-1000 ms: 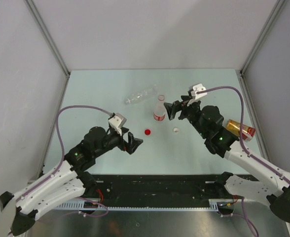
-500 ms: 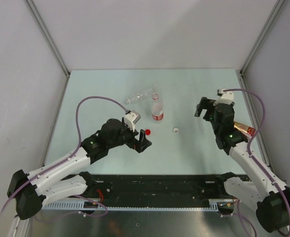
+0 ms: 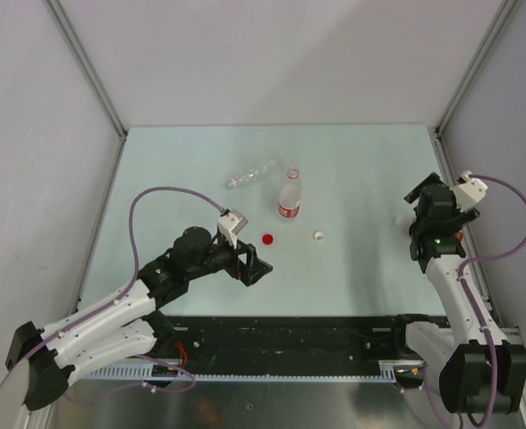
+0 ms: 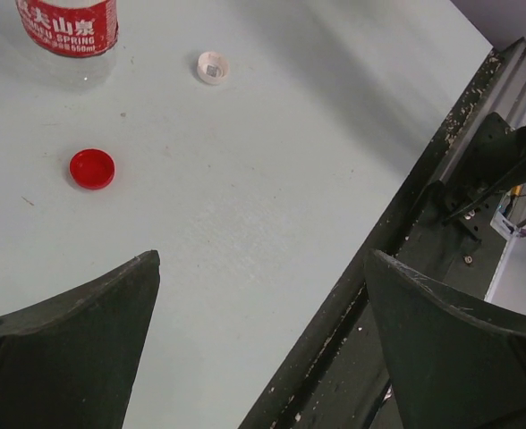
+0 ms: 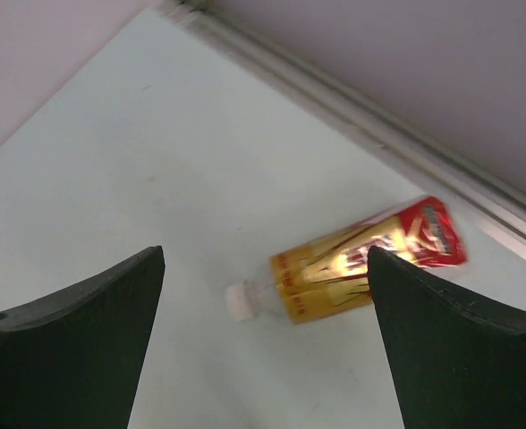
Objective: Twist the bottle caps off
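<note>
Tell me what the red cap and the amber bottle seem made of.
Red cap: probably plastic, smooth and slightly shiny; even colour, moulded rim.
Amber bottle: probably clear glossy plastic; the liquid shows through, and there is bright glare on its side.

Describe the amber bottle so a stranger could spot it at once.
Go to the table's right edge, beside the wall rail. A bottle lies there on its side. Only it holds amber liquid, with its white cap on.

The clear bottle (image 3: 289, 189), standing nearer the table's (image 3: 173, 179) far edge, has a red label band (image 4: 66, 27) with white Chinese characters above "SPRING". The white cap's (image 4: 213, 67) dark square print and the amber bottle's (image 5: 335, 273) label are unreadable.
</note>
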`<state>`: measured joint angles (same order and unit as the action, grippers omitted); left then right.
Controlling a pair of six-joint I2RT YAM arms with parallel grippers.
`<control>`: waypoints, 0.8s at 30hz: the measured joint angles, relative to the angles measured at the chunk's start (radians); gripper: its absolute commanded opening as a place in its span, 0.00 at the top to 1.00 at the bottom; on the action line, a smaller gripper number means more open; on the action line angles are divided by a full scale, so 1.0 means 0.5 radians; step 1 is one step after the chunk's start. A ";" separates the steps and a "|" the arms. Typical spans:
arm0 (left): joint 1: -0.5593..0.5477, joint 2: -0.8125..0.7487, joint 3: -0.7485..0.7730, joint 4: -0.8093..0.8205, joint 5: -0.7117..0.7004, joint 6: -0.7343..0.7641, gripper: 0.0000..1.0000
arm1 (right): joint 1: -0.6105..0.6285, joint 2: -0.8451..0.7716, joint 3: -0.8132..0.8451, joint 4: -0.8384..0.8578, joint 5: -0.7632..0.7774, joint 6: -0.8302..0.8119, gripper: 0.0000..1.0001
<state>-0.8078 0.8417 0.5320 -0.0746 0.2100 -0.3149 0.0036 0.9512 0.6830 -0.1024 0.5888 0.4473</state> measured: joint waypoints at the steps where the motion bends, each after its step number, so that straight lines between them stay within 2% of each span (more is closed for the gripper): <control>1: 0.000 -0.022 -0.010 0.005 0.006 0.000 0.01 | -0.027 0.016 -0.002 -0.005 0.060 0.037 0.01; 6: 0.000 -0.073 -0.031 0.018 0.024 0.000 0.01 | -0.399 0.204 -0.014 -0.108 0.192 0.312 0.04; 12: -0.001 -0.161 -0.097 0.027 0.071 -0.005 0.01 | -0.809 0.489 -0.027 -0.197 0.074 0.571 0.08; 18: -0.003 -0.306 -0.169 0.027 0.092 -0.052 0.01 | -0.927 0.643 -0.031 -0.227 -0.024 0.691 0.11; 21: -0.003 -0.366 -0.183 0.028 0.101 -0.070 0.02 | -0.938 0.694 -0.031 -0.182 -0.096 0.699 0.20; 24: -0.003 -0.417 -0.195 0.029 0.114 -0.098 0.04 | -0.949 0.764 -0.030 -0.045 -0.187 0.695 0.22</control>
<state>-0.8093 0.6334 0.4343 -0.0601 0.2668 -0.3637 -0.4709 1.3331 0.6682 -0.1249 0.4953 0.7948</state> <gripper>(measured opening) 0.980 0.799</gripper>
